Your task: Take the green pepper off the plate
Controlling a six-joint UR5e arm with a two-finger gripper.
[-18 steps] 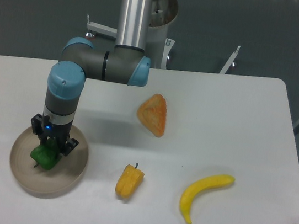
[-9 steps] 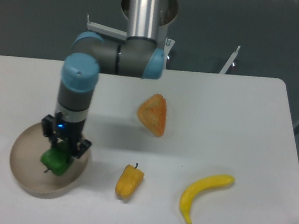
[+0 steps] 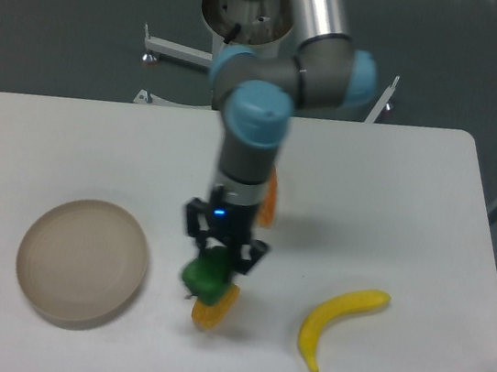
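Observation:
The green pepper point(image 3: 206, 275) hangs in the air with my gripper point(image 3: 218, 258) shut on it, well to the right of the plate point(image 3: 82, 262). It sits directly over the yellow-orange pepper point(image 3: 216, 307), hiding only its upper end. The beige plate lies bare at the table's left front. My arm reaches down from the back centre.
A yellow banana point(image 3: 336, 324) lies at the front right. An orange wedge-shaped item point(image 3: 269, 200) is mostly hidden behind my wrist. The table's right edge runs near x 600; metal stand legs point(image 3: 171, 48) sit behind the table.
My gripper has lifted the green pepper off the plate and carried it right, to above the yellow-orange pepper. The plate is now bare.

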